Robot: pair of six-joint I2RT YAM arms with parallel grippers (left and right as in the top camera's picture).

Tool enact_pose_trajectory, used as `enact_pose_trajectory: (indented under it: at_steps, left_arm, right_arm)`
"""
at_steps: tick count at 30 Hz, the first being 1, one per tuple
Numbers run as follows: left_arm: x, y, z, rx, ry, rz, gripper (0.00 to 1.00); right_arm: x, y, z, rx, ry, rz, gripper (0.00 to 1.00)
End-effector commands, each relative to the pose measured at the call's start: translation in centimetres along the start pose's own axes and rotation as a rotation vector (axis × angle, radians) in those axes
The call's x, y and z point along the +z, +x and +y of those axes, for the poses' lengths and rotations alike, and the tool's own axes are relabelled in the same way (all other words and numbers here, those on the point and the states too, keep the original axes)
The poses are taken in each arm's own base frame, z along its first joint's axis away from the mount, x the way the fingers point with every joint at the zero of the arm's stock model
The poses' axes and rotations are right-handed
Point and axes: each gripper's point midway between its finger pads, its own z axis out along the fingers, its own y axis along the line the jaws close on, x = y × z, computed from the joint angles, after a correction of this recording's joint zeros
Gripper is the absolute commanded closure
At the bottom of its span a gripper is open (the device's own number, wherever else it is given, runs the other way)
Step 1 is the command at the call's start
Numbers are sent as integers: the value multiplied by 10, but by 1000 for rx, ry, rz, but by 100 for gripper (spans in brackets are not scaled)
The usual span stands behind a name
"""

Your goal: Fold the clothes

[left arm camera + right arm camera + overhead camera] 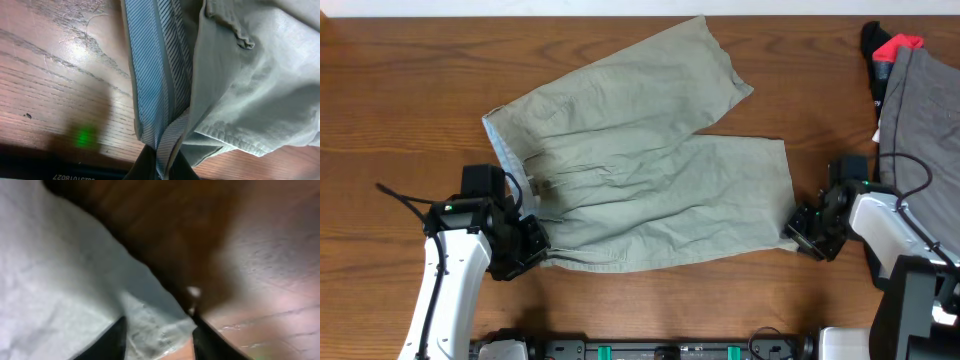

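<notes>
Your left hand is clenched tight on the near-left corner of the shorts, right where the striped pale-blue waistband lining runs. The shorts lie spread flat mid-bench, waist to the left, one leg running right and the other angling far-right. Your right hand sits at the near-right hem corner, its fingers apart on either side of the hem, closing to grip it. A grey garment and a black and red cloth sit far right.
</notes>
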Motion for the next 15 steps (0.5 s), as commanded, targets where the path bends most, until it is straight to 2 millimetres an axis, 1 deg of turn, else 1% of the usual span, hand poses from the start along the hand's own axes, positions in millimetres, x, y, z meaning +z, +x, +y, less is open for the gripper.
enact_pose_trajectory:
  at_steps: [1, 2, 4, 6, 8, 9, 12, 15]
  left_arm:
    - [-6, -4, -2, 14, 5, -24, 94]
    - [-6, -4, -2, 14, 5, -24, 94]
    - [-7, -4, -2, 14, 6, -24, 94]
    - [-7, -2, -4, 13, 15, -14, 94]
    - [-9, 2, -7, 11, 37, 4, 94]
    - [-11, 4, -10, 11, 52, 12, 94]
    - [-19, 9, -17, 13, 85, 21, 94]
    - [-32, 15, -19, 17, 100, 13, 94]
  right_arm:
    - [5, -3, -4, 48, 9, -15, 74]
    - [5, -6, -2, 29, 1, -26, 84]
    - [1, -12, 2, -9, -11, -45, 99]
    - [-8, -18, 8, -49, -20, -62, 99]
    - [-22, -23, 14, -97, -31, -85, 99]
    - [-32, -27, 19, -121, -38, -102, 99]
    - [-67, -38, 21, -135, -10, -185, 99]
    - [-111, -46, 14, -132, 54, -294, 99]
